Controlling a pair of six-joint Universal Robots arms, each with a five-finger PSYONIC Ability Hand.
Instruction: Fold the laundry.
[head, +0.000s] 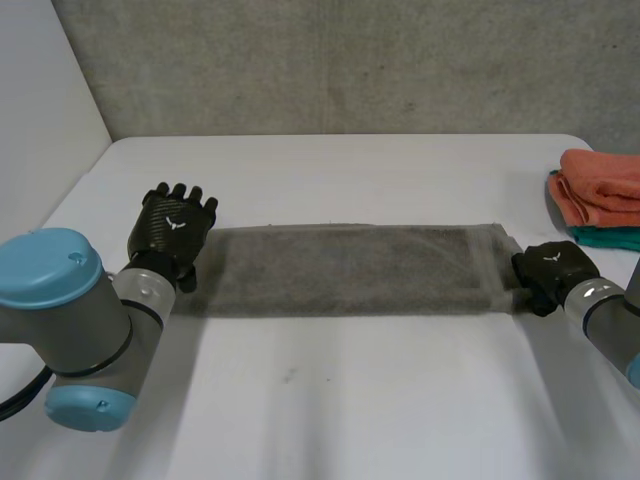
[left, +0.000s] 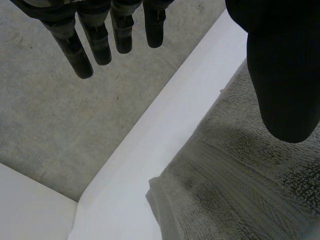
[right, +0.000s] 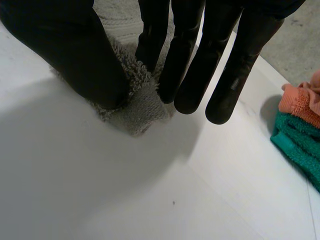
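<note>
My right hand (head: 548, 272) pinches one end corner of the grey towel (head: 350, 270); my left hand (head: 172, 232) hovers spread over the other end, empty. I judge it must grip there before folding.

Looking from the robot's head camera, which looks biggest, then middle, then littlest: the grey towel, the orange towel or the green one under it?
1. grey towel, by far.
2. orange towel, folded, partly cut off at the side.
3. teal towel, a thin strip under the orange one.
</note>
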